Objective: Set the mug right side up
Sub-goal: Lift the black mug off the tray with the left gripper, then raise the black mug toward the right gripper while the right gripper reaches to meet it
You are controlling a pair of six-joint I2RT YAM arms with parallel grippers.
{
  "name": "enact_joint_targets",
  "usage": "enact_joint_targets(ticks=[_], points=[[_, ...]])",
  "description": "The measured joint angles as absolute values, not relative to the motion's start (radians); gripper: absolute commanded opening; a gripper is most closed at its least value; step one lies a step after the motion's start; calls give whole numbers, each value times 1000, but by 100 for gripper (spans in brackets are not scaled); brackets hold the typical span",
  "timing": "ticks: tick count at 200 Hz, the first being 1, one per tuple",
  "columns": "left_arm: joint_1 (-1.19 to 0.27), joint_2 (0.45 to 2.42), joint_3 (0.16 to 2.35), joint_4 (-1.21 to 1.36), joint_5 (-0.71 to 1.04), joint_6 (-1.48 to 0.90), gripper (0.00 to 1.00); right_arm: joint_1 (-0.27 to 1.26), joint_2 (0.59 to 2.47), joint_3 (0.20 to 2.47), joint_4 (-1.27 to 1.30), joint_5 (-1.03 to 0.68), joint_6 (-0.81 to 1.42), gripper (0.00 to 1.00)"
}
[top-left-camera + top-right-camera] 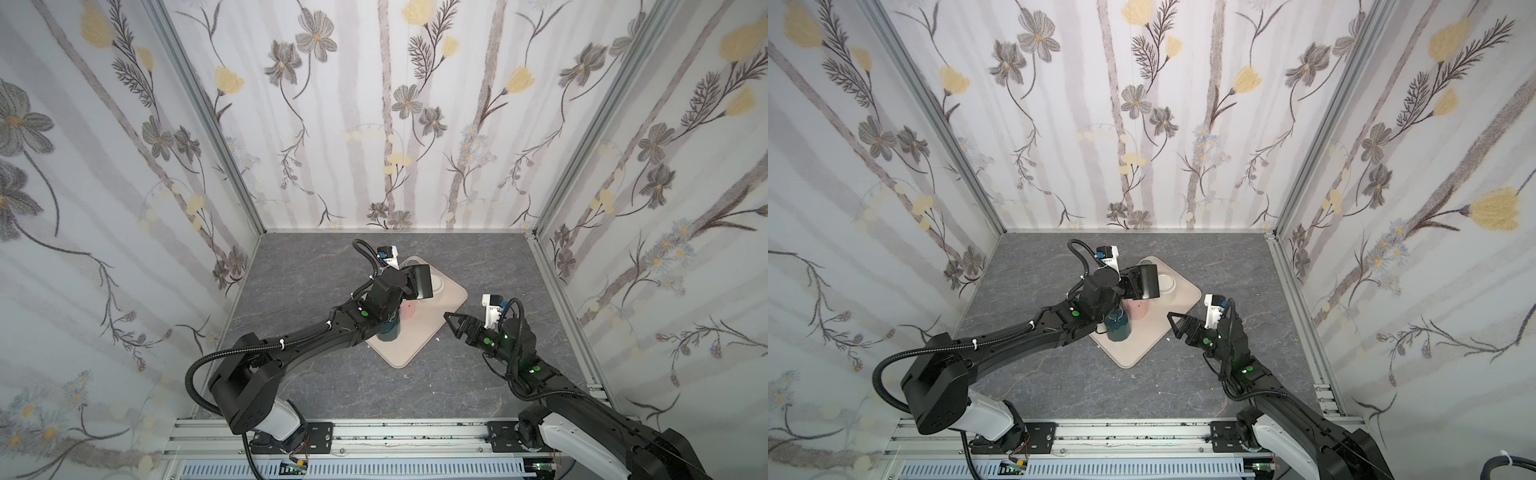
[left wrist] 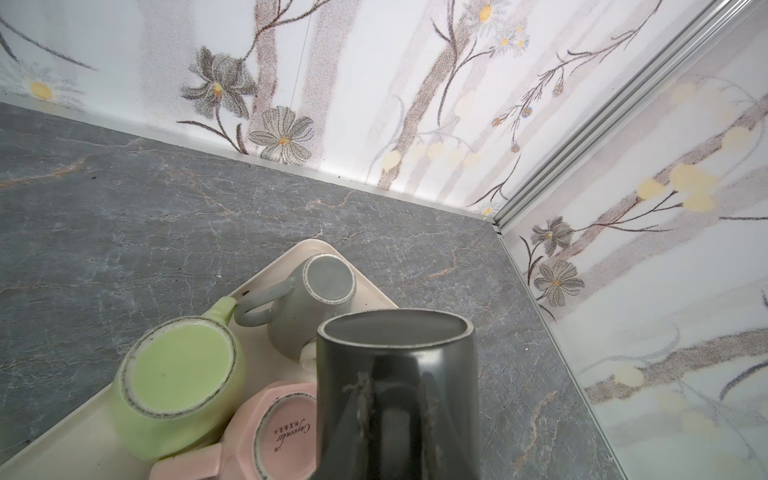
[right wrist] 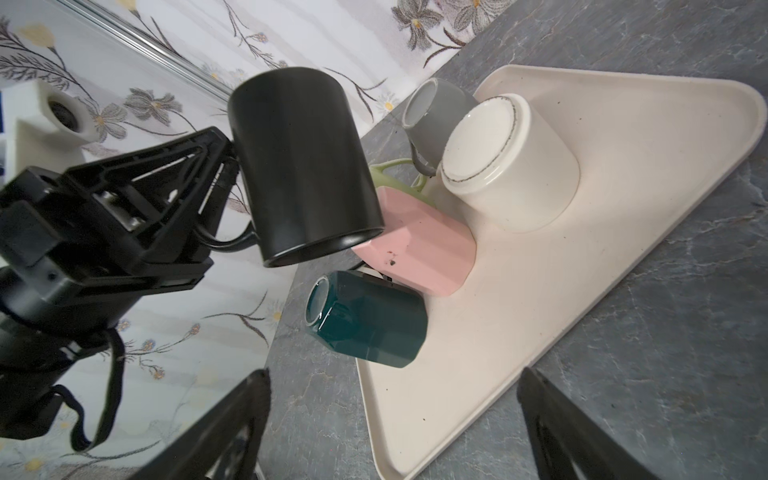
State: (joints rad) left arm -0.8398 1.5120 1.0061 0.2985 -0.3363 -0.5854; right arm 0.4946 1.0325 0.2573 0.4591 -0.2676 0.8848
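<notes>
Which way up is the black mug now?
Tipped sideways: black mug hangs in the left gripper, neither base nor mouth facing up.

Robot test cell dressed as a domestic room. Indicators: wall panels (image 1: 374, 104) printed with floral wallpaper, aluminium corner posts (image 1: 208, 112), grey marble-pattern table (image 1: 457, 374), left arm (image 1: 316, 334) and right arm (image 1: 582, 401) bolted to an extrusion rail (image 1: 415, 430).

floral-papered walls (image 1: 407, 104) on three sides, aluminium corner posts (image 1: 208, 112), grey marble-veined floor (image 1: 415, 395)
</notes>
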Motion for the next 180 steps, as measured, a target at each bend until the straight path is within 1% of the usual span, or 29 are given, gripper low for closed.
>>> enact_joint_targets(ticks=[57, 74, 83, 148, 180], points=[[-840, 1558, 939, 548, -304, -616, 0, 511, 1055, 297, 551, -297, 942, 89], [-840, 1579, 939, 615, -295, -628, 0, 516, 1072, 313, 583, -308, 953, 81], [-840, 1591, 939, 650, -292, -634, 0, 518, 1083, 320, 600, -313, 961, 78], [-838, 1681, 971, 897, -272, -665, 0, 518, 1160, 370, 727, -354, 994, 77], [-837, 1719, 971, 972, -255, -710, 0, 517, 1207, 391, 786, -361, 994, 74]])
